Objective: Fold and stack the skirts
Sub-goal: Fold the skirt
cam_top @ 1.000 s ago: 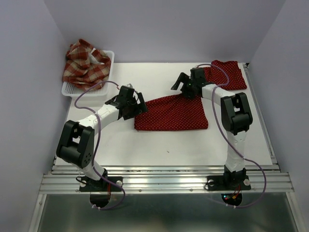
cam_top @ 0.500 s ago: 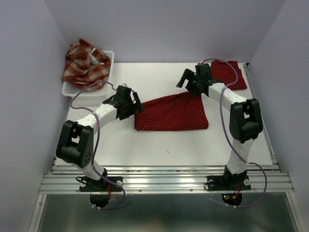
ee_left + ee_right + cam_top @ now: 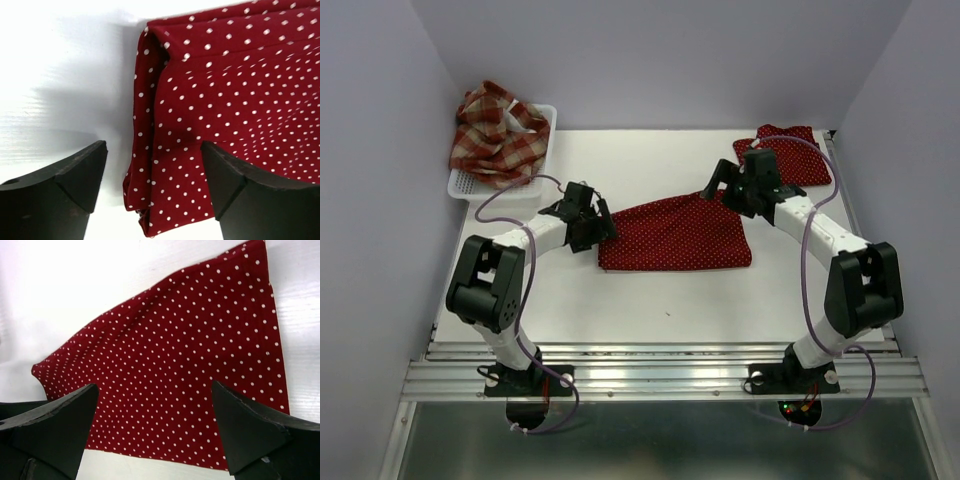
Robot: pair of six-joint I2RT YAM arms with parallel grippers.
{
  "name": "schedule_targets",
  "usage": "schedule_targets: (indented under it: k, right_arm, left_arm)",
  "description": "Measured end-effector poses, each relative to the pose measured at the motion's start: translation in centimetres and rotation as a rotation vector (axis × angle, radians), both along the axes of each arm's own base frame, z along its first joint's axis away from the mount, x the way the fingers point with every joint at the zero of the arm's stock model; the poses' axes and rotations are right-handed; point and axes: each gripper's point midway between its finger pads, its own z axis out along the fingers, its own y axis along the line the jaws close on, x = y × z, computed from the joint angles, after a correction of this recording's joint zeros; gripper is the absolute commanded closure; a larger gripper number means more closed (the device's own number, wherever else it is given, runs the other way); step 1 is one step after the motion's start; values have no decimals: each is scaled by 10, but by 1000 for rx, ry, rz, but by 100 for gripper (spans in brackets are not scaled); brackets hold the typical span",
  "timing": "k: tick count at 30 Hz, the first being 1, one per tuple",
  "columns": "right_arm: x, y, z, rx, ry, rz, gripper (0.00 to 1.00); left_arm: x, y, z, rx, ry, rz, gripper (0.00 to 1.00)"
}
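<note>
So we've got the white flat table (image 3: 660, 290), and lying in the middle of it is a dark red cloth skirt with tiny white polka dots (image 3: 680, 235), folded flat. Back left, the red-and-cream plaid skirt (image 3: 498, 135) sits crumpled in the white plastic mesh basket (image 3: 470, 185). Far right corner has the second dark red dotted skirt (image 3: 805, 158), flat, partly hidden behind the right arm. The left gripper (image 3: 152, 150) is spread wide and straddles the middle skirt's left edge, one finger over bare table and one over cloth. The right gripper (image 3: 155, 387) is wide too, above that skirt's far right corner, holding nothing.
</note>
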Motion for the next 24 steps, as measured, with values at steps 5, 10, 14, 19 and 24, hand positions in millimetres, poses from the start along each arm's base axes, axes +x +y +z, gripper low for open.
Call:
schedule_targets:
  k: [5, 10, 14, 19, 24]
  right_arm:
    - [-8, -5, 3, -10, 0, -10, 0]
    - [-7, -9, 15, -16, -33, -29, 0]
    - [-7, -12, 18, -24, -44, -42, 0]
    - [-10, -14, 18, -33, -45, -44, 0]
    - [-18, -12, 16, -35, -44, -5, 0]
  left_arm:
    - [-4, 1, -16, 20, 31, -12, 36]
    - [1, -7, -17, 15, 6, -30, 45]
    - [3, -16, -21, 22, -4, -43, 67]
    - [8, -20, -24, 10, -11, -25, 100]
    - [10, -20, -22, 11, -11, -21, 100]
